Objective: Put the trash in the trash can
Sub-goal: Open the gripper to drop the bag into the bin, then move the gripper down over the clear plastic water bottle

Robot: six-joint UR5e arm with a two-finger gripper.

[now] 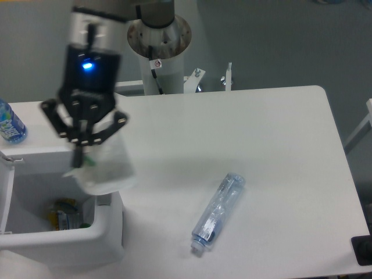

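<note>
Item: gripper [79,158], raised above the table's [279,151] left side, directly over the far-right part of the trash can [107,232]. Fingers pinched together on the upper edge of the wrinkled translucent sheet [106,170], which hangs free below them, partly over the bin's opening and partly over its right wall.

Item: trash can, at the table's front-left corner, open; some coloured refuse lies at its bottom.

Item: clear bottle [217,213], lying on its side near the table's front edge, right of centre, pale cap toward the front, well apart from the bin. Untouched.

Item: labelled bottle [10,123], at the table's left edge, cut off by the frame.

Step in hand, by judgement: a further piece is being carried to the bin. Next move calls for a little more travel leftward so the sheet hangs wholly over the opening, then release.

Obscured: gripper and sheet are motion-blurred; the fingertips' exact hold cannot be resolved. The bin's lid and left side are cropped.
</note>
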